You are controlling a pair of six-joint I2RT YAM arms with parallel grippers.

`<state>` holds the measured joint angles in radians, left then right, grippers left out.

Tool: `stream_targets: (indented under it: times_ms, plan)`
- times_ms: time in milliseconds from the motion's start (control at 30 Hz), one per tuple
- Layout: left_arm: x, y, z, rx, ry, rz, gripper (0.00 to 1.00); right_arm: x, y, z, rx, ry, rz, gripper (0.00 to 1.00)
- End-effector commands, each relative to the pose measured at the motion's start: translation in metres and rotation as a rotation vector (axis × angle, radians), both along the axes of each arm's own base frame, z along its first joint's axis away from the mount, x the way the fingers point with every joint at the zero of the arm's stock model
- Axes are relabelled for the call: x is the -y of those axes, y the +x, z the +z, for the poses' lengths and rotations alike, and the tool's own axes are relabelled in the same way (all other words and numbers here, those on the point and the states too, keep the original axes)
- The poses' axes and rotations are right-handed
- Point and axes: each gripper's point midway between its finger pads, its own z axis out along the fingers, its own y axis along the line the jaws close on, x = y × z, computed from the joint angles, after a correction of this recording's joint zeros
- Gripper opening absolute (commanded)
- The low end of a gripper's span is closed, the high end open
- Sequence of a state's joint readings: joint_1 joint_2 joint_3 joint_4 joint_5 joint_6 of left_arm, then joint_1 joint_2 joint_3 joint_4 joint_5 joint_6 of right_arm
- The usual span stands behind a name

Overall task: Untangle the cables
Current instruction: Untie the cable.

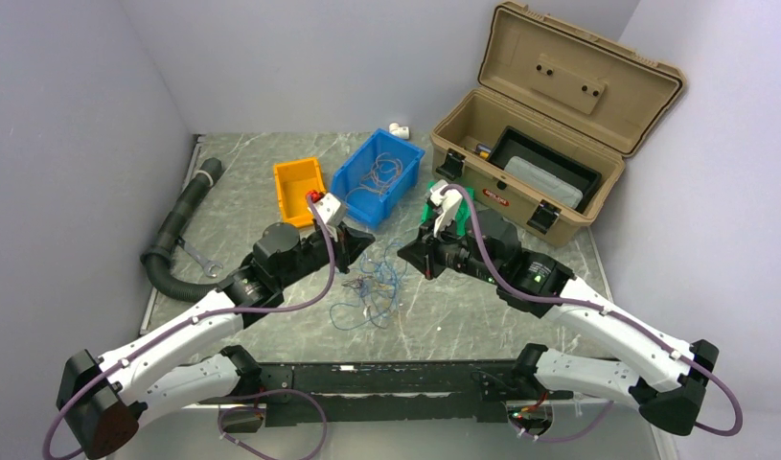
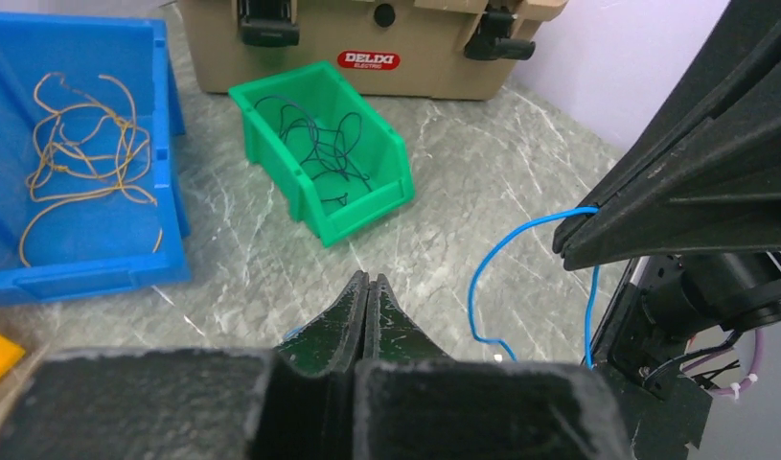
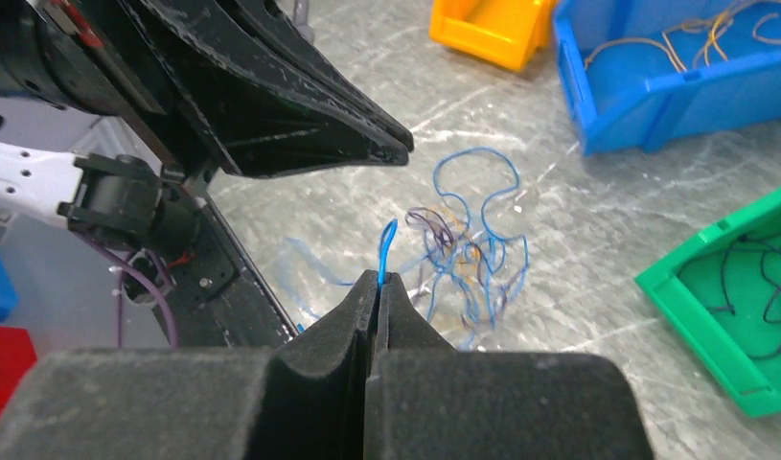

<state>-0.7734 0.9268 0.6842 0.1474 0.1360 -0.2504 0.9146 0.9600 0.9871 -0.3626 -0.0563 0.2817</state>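
Note:
The cables [image 1: 372,287] lie as a loose knot of blue, dark and orange strands on the marble table between my two grippers; the right wrist view shows the bundle [image 3: 468,254] just beyond my fingertips. My right gripper [image 3: 379,278] is shut on a blue cable [image 3: 387,240] that sticks up from its tips. From the left wrist view that blue cable [image 2: 482,278] arcs down from the right gripper's fingers [image 2: 674,201] to the table. My left gripper [image 2: 367,278] is shut, tips pressed together with no strand showing between them; it hovers close to the right gripper [image 1: 408,254].
A blue bin [image 1: 346,184] holds yellow-orange wires [image 2: 80,153]. A green bin [image 2: 396,182] holds dark wires [image 2: 324,144]. An orange bin [image 1: 298,187] stands left of the blue one. A tan toolbox [image 1: 549,115] is open at the back right. A black hose [image 1: 175,230] and wrench [image 1: 202,259] lie at the left.

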Motion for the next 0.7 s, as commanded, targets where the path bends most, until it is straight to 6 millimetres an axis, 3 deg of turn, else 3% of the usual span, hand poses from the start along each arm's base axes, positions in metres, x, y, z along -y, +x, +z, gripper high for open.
stream_targets:
  times_ms: [0,200,267,333,400,567,667]
  plan:
    - [0.01,-0.008,0.021,0.077,-0.074,-0.079,0.0,-0.011,-0.003,0.032,0.057,0.12,0.044,0.0]
    - [0.007,-0.004,0.02,0.066,-0.074,-0.05,0.0,-0.006,0.003,0.03,0.061,0.107,-0.004,0.0]
    - [0.007,-0.003,0.015,0.044,-0.044,-0.043,0.18,-0.003,0.005,0.03,0.066,0.105,-0.021,0.0]
    - [0.012,-0.006,0.012,0.026,-0.026,-0.081,0.54,-0.003,0.005,0.032,0.068,0.112,-0.022,0.0]
    - [0.019,-0.012,0.012,0.011,-0.042,-0.126,0.75,-0.004,0.003,0.032,0.067,0.118,-0.012,0.0]
    - [0.028,-0.029,0.023,0.042,-0.138,-0.227,0.91,-0.008,0.003,0.035,0.059,0.125,-0.002,0.0]
    - [0.028,-0.029,0.02,0.054,-0.136,-0.232,0.94,-0.004,0.001,0.054,0.073,0.157,-0.008,0.0]
